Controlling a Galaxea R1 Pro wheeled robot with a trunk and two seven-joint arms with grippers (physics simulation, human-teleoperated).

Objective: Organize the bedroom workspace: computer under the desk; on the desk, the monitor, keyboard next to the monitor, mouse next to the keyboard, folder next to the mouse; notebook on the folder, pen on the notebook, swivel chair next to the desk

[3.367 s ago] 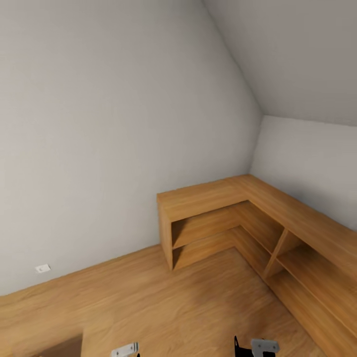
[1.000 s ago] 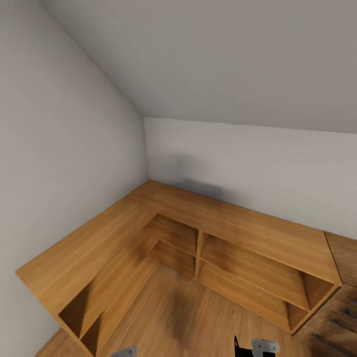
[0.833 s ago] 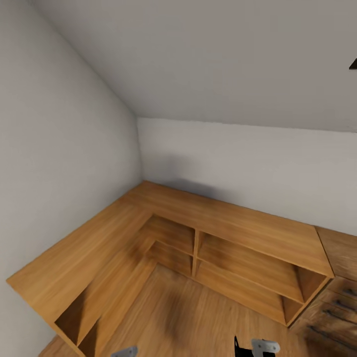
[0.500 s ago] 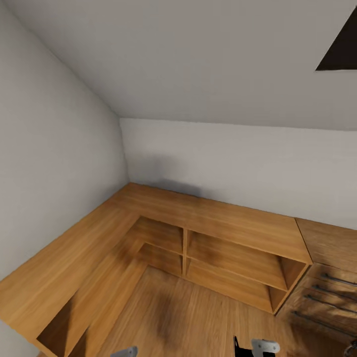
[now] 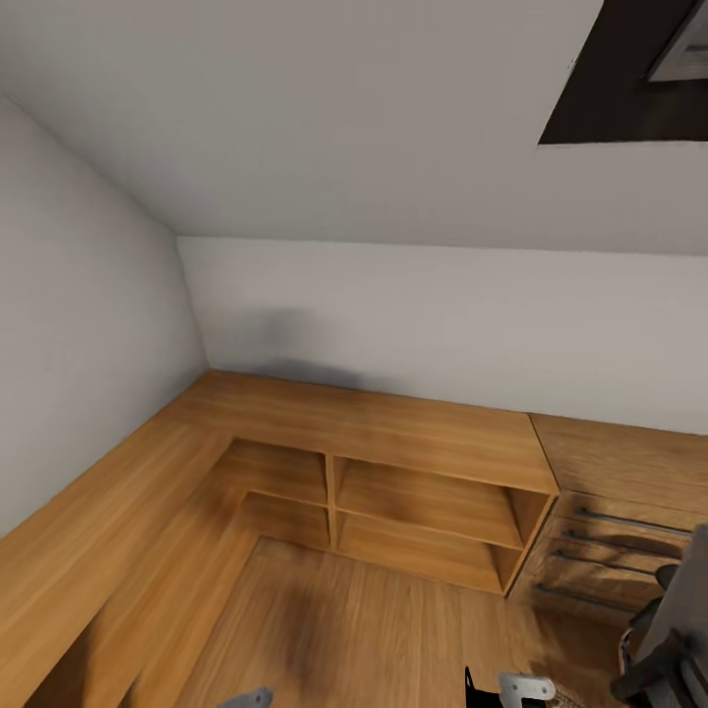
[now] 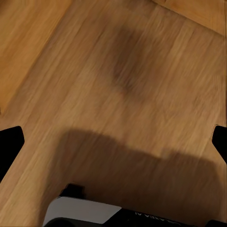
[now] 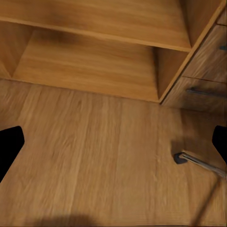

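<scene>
A sliver of the swivel chair [image 5: 686, 600] enters the head view at the bottom right: a grey upholstered part with a black armrest [image 5: 644, 669] below it. One chrome leg of the chair [image 7: 201, 163], ending in a dark castor, lies on the floor in the right wrist view. My left gripper [image 6: 113, 142] hangs open over bare wooden floor with nothing between its black fingertips [image 6: 9, 146]. My right gripper [image 7: 113, 142] is open too and holds nothing, its fingertips [image 7: 9, 146] wide apart above the floor. The desk, computer, monitor, keyboard, mouse, folder, notebook and pen are out of view.
A low L-shaped wooden shelf unit [image 5: 393, 433] runs along both walls under the sloped ceiling. A wooden chest of drawers [image 5: 619, 492] with bar handles stands at its right end. A dark skylight [image 5: 619, 79] sits in the ceiling. Open wooden floor [image 5: 374, 629] lies ahead.
The whole view has swung to the right, so the camera turned. The chest of drawers, the skylight and the chair's edge have come into the picture. Both arms hold the same pose.
</scene>
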